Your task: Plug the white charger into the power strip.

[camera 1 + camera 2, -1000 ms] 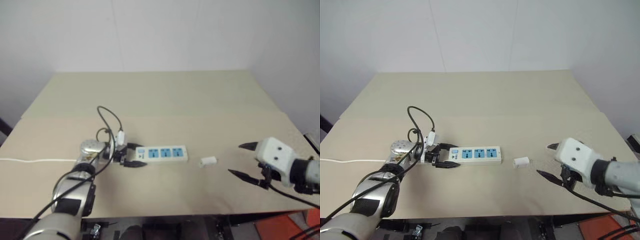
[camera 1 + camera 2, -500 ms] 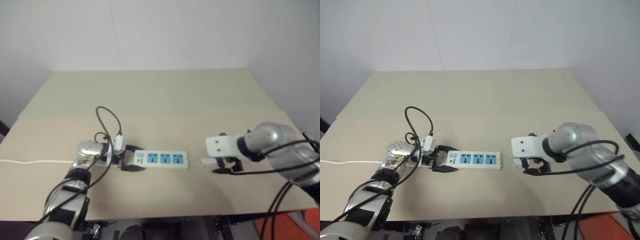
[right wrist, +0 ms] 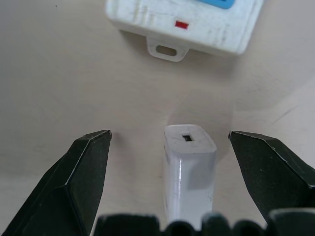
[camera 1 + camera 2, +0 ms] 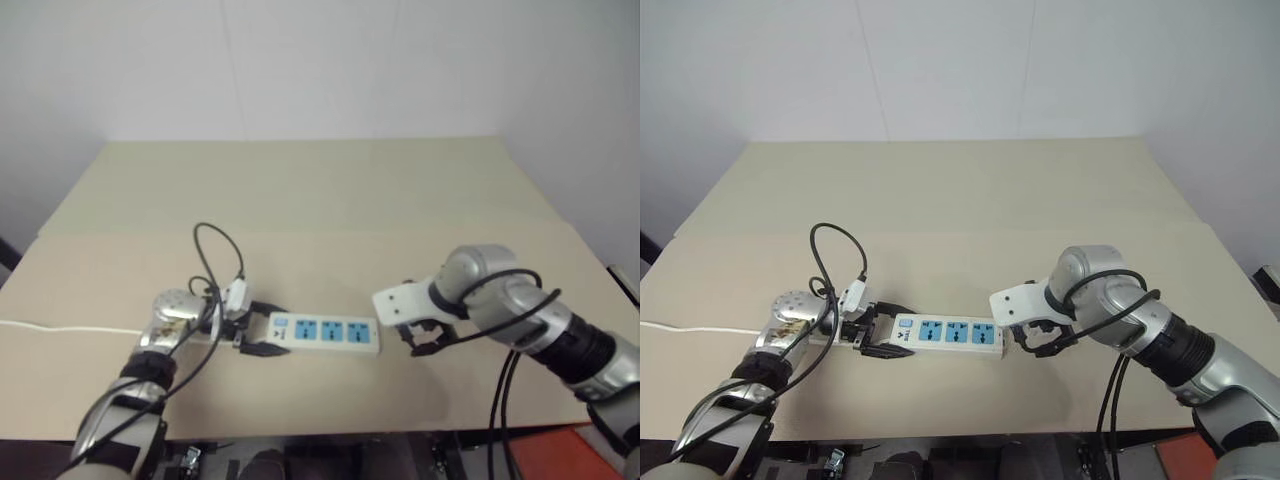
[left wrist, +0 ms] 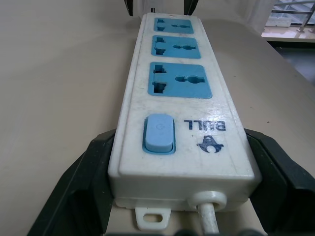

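Straddling the white charger (image 3: 189, 169) with room either side, right gripper (image 3: 170, 140) gapes wide — left gripper (image 5: 179, 157) clamps the power strip (image 5: 179, 83) end

On the power strip (image 5: 184, 98), just beside the blue switch (image 5: 158, 132), the brand word "BULL" is printed in dark letters, reading upside down in the left wrist view, with a small dark logo mark next to it. The switch carries a faint power symbol. Nothing else is legible.
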